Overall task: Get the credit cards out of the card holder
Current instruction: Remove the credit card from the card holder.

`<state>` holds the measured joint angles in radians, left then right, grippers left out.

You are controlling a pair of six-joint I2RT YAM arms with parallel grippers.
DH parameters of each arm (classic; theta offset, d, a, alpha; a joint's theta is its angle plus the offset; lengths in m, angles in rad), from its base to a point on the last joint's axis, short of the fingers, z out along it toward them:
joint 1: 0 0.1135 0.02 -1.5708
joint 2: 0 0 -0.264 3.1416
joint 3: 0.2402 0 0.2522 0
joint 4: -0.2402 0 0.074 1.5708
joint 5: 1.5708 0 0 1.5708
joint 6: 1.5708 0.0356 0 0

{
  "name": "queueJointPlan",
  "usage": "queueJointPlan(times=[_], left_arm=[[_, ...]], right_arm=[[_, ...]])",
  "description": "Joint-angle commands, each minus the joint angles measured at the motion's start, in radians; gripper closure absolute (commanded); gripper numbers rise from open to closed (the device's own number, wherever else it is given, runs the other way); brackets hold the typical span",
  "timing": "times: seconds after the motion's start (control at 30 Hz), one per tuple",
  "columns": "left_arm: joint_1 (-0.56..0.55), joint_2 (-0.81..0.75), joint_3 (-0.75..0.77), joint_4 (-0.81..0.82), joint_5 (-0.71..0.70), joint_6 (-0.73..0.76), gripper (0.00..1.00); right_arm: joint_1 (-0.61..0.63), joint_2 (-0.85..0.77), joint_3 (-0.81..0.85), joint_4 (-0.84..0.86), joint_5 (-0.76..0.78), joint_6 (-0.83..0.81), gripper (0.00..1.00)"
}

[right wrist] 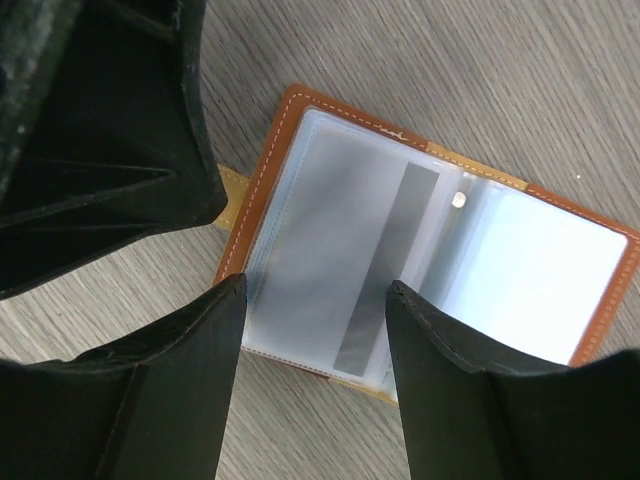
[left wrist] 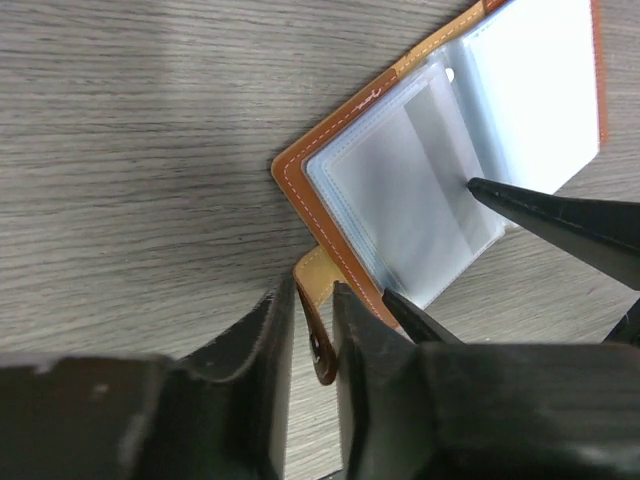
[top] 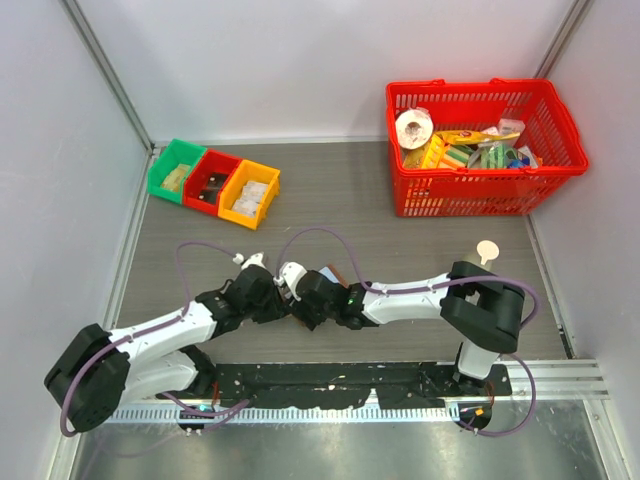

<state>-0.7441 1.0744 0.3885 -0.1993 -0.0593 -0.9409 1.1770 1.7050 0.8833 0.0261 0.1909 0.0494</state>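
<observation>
Card holder (right wrist: pixel 262 190) lies open on tabletop (left wrist: pixel 130 150), credit card (right wrist: pixel 340 240) in clear sleeve. Left fingers (left wrist: pixel 265 360) pinch its brown strap tab (left wrist: pixel 318 335); right fingers (right wrist: pixel 190 370) spread, straddling that sleeve.

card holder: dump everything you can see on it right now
Brown leather-like card holder with pale stitching, lying open and flat on the grey wood-grain table. Inside are clear plastic sleeves; one shows a pale card with a dark stripe. A tan strap sticks out from one edge, pinched in the left gripper. The open right gripper straddles the sleeved half, its tips at that half's edge.
</observation>
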Motion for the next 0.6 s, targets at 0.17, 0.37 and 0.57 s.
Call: queueJointPlan(times=[0.17, 0.37, 0.57], left_arm=[[-0.001, 0.015, -0.002, 0.052, 0.018, 0.011, 1.00], [-0.001, -0.005, 0.010, 0.015, 0.055, 0.033, 1.00], [-0.001, -0.008, 0.016, -0.006, 0.111, 0.051, 1.00]], right_arm=[[0.007, 0.033, 0.062, -0.020, 0.073, 0.000, 0.41], [0.007, 0.015, 0.060, -0.071, 0.258, -0.020, 0.56], [0.006, -0.044, 0.066, -0.071, 0.314, -0.026, 0.75]])
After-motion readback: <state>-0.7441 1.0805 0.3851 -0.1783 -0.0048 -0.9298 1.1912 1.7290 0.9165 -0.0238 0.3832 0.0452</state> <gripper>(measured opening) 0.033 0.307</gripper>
